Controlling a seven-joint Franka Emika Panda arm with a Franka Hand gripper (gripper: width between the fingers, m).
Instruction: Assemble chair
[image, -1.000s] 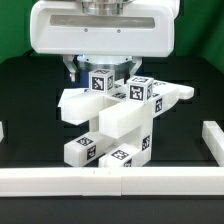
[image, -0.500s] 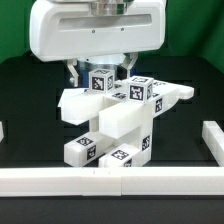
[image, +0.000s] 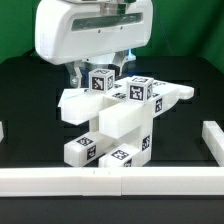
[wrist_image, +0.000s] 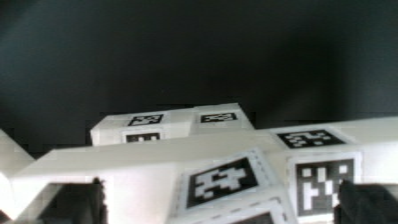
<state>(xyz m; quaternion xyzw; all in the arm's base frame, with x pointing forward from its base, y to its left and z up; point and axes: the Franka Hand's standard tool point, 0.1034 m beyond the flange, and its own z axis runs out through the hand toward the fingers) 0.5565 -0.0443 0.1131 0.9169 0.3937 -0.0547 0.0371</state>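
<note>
The chair (image: 118, 118) is seen standing on the black counter (image: 30, 100), near the front rail (image: 110, 180). The tool (image: 97, 70) is held spread, empty, behind its top cube (image: 102, 82); a grasp or a retreat is probably called for next.

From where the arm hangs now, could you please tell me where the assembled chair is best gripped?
Probably at the tagged cube standing highest on the chair, coming straight down: it sticks up clear of the slabs, and the open end effector hangs just behind it. The slanted slabs look harder to pinch squarely.

Glossy white rounded-box robot body (image: 93, 35); dark grey fingers (image: 74, 71) beneath.
</note>
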